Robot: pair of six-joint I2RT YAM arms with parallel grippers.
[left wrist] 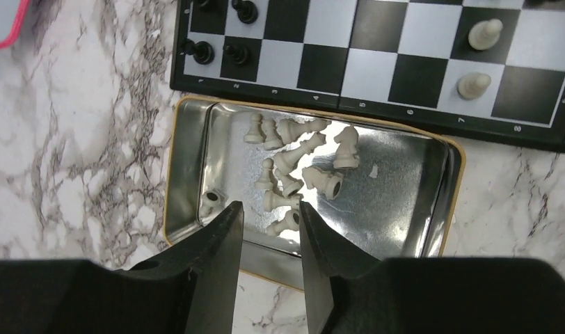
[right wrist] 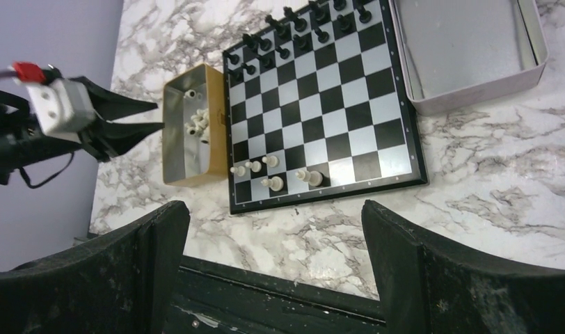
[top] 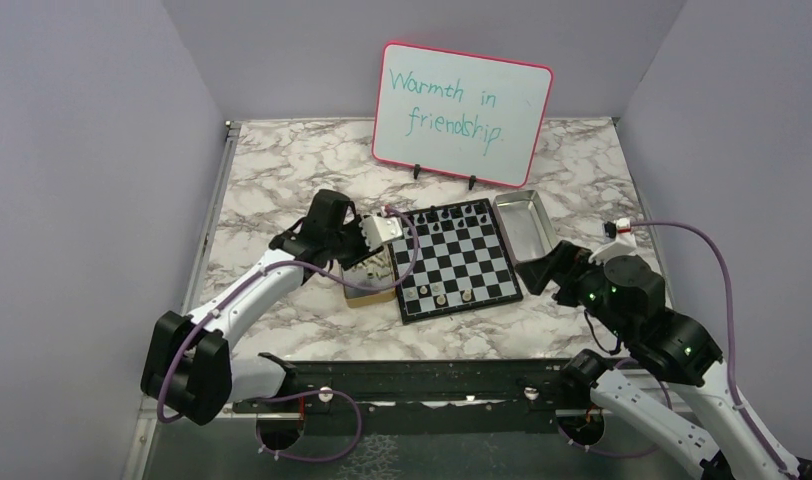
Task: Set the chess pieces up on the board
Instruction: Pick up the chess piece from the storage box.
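The left gripper (left wrist: 269, 210) is pictured over the far end of the tan box (left wrist: 189, 163), its jaws set a narrow gap apart with nothing seen clamped between them. Below them the loose cream chess pieces (left wrist: 293, 163) lie tumbled on their sides, several touching. A closing grip could well catch two at once, or pinch one askew so that it is set down tilted. The box's left wall stands just beside the fingertips (left wrist: 232, 212) and could be struck or dragged on a descent. The box lies just beside the left edge of the board (top: 462, 256), so a nudge may shift both. On the board, black pieces (top: 462, 212) are lined up along the far rows, and a few cream pieces (top: 437, 293) stand on the near rows. These could be toppled by a low carry across them. A whiteboard (top: 462, 100) is propped behind on the marble table (top: 282, 180). At the board's far right corner an empty silver tray (top: 527, 225) is set. The right gripper (right wrist: 274, 217) is held off the board's near right side, jaws spread wide and holding nothing.
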